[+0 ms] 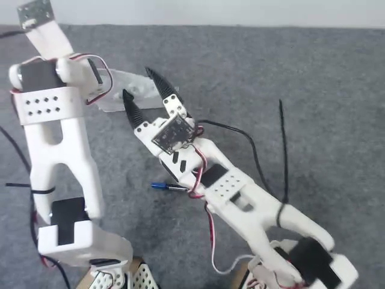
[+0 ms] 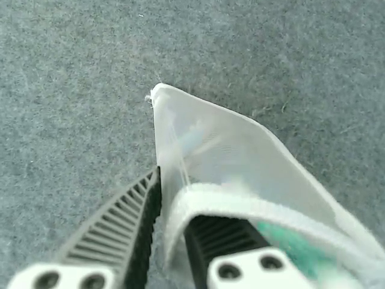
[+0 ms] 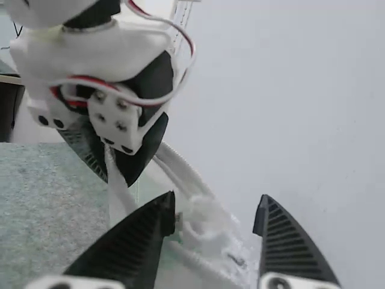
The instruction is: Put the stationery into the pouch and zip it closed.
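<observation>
Translucent white mesh pouch (image 2: 228,150) with a thick white zip edge, mouth open, something green inside, hangs above the grey carpet (image 1: 313,78) at 11 o'clock from the high view's centre. Left gripper (image 2: 171,208) pinches its rim, one finger inside. Right gripper (image 1: 136,81) is spread wide beside the pouch, holding nothing. Blue pen (image 1: 168,187) lies at 7 o'clock, under the right arm.

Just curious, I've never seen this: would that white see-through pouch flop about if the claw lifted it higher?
Probably floppy: the pouch is thin, translucent fabric whose rim drapes over a finger of the left claw pinching it. Likely light, since one pinch holds its mouth open. It might bunch or slip if the open right claw pushes in.
</observation>
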Motion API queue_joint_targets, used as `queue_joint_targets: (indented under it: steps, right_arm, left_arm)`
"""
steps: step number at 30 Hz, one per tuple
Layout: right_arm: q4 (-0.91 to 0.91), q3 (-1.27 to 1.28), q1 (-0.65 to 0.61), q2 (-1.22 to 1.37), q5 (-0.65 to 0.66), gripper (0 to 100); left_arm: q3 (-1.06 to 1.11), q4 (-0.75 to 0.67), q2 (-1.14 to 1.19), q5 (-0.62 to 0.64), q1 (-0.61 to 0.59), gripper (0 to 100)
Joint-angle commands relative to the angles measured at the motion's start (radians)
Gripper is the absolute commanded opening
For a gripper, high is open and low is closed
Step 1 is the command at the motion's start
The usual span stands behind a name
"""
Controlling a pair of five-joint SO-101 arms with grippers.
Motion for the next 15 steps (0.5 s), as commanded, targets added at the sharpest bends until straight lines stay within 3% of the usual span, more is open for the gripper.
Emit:
queue_joint_targets:
  steps: [1,6,15]
  right_arm:
    - [0.163,-0.003,-0.007,-0.199,-0.095,19.5]
    - [0.397,-0.003,-0.005,-0.426,-0.221,19.4]
    - [0.625,-0.003,0.091,-0.647,-0.4,19.3]
  left_arm:
    - [-0.001,-0.028,-0.021,0.008,0.011,3]
    - [-0.001,-0.028,-0.021,0.008,0.009,3]
    - [0.01,-0.031,-0.021,0.008,0.009,3]
